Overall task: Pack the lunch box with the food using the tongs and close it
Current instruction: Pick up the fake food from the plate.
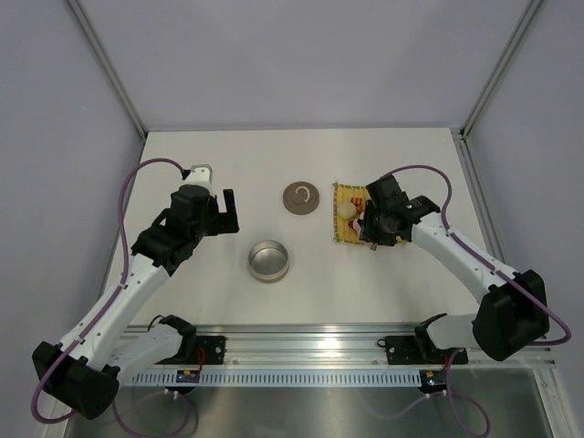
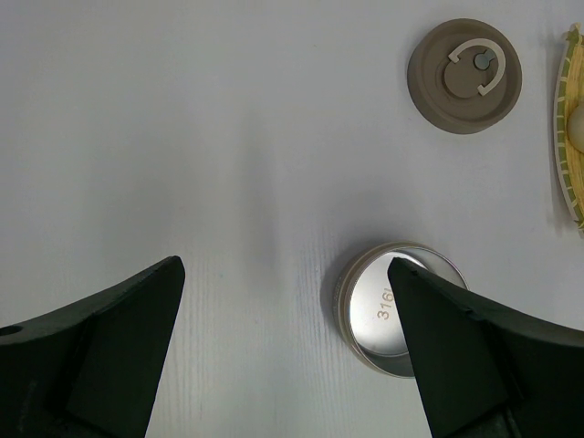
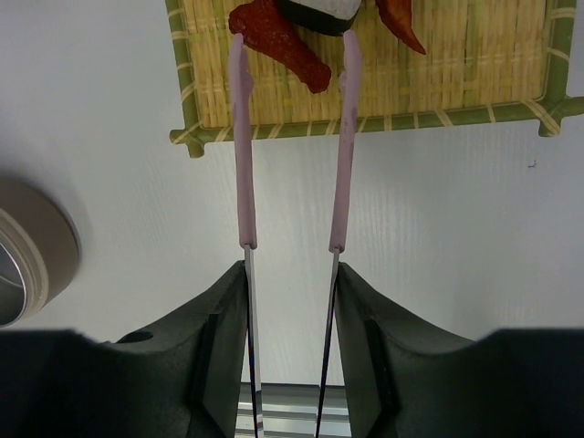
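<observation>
The right claw (image 3: 290, 274) is clamped on the tongs (image 3: 243, 164), squeezing their thin steel shanks. The pink tips stand apart over the yellow woven mat (image 3: 456, 82). One tip touches a red sausage piece (image 3: 283, 46) and the other lies beside the black-and-white sushi piece (image 3: 315, 7). A cream ball (image 1: 347, 209) sits on the same mat.

The toy food looks light, hard and smooth (likely to squirt out of springy tongs). It probably wants a gentle pinch across its middle, with the sausage taken crosswise rather than at a tapered end.

The lunch box (image 1: 269, 261) stands empty at mid-worktop (image 1: 228, 164), well apart from the mat. Its lid (image 1: 302, 197) lies beyond it, ring handle up. The left claw (image 2: 285, 274) hangs near the tin, jaws spread wide and holding nothing.
</observation>
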Action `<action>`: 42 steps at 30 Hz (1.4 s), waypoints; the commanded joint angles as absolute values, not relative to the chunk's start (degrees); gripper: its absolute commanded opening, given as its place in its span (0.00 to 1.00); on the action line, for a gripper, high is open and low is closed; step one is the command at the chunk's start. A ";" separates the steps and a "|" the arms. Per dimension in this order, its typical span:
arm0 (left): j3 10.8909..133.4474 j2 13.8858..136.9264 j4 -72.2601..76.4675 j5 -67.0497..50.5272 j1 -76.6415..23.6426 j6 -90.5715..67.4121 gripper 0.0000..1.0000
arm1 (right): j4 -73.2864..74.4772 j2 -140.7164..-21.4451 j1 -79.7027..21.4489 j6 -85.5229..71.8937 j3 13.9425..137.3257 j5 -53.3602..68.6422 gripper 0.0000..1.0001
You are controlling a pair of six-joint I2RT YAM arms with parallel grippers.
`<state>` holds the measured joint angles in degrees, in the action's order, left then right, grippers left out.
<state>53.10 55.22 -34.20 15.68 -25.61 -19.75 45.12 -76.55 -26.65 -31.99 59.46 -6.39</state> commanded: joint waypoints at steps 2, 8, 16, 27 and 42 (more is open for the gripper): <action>53.79 54.84 -31.64 15.64 -25.84 -19.69 0.99 | 43.86 -76.81 -26.19 -33.22 62.40 -9.14 0.47; 54.14 55.46 -31.64 15.56 -25.93 -19.60 0.99 | 43.33 -78.04 -26.02 -33.31 62.84 -10.46 0.48; 54.14 55.90 -31.38 15.64 -25.93 -19.51 0.99 | 42.54 -79.72 -25.49 -33.05 62.58 -10.46 0.48; 54.40 56.78 -31.20 15.64 -25.84 -19.42 0.99 | 40.43 -81.56 -24.79 -32.70 62.67 -10.28 0.48; 54.49 56.69 -31.38 15.91 -25.84 -19.25 0.99 | 37.79 -84.99 -23.91 -32.34 63.63 -9.76 0.49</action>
